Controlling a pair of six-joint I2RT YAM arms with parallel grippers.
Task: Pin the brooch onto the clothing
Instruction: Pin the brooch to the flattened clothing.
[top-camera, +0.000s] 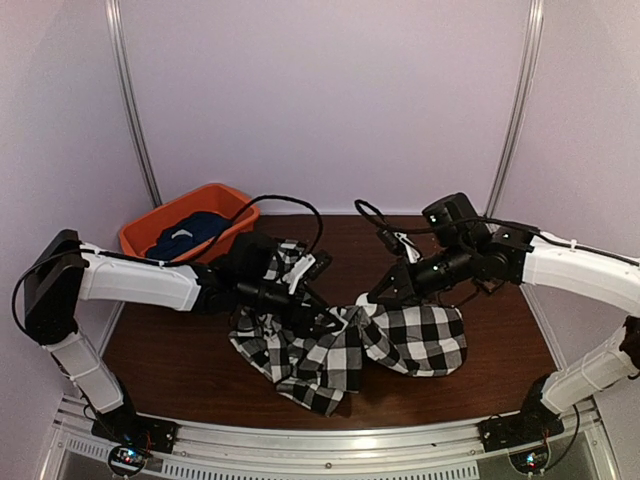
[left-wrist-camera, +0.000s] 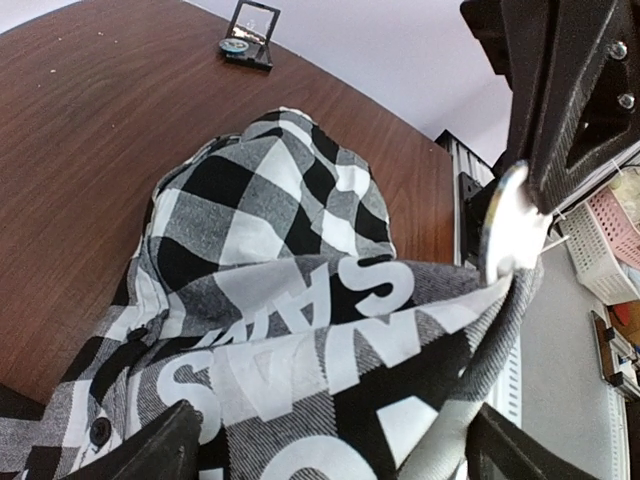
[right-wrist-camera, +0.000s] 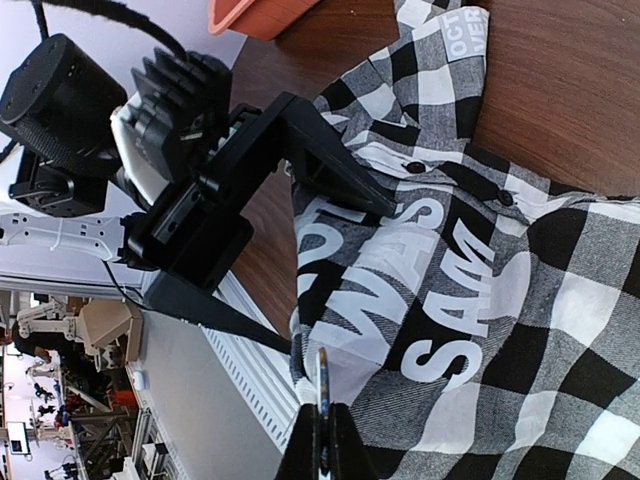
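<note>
The clothing (top-camera: 400, 340), a black-and-white checked shirt with large white lettering (left-wrist-camera: 300, 330), lies bunched on the brown table (top-camera: 180, 360). A fold of it is lifted up to the brooch (left-wrist-camera: 508, 228), a round silver disc. My right gripper (right-wrist-camera: 322, 425) is shut on the brooch (right-wrist-camera: 322, 372), which the right wrist view shows edge-on against the fabric's edge. My left gripper (left-wrist-camera: 335, 445) stands wide open, with the lettered fold (right-wrist-camera: 400, 280) lying between its fingers (right-wrist-camera: 340, 165). In the top view the two grippers meet over the shirt's middle.
An orange tub (top-camera: 150, 232) with a dark navy garment (top-camera: 190, 233) stands at the back left. A small black open box (left-wrist-camera: 248, 38) sits on the table beyond the shirt. The table's metal front rail (top-camera: 330, 440) runs close in front of the shirt.
</note>
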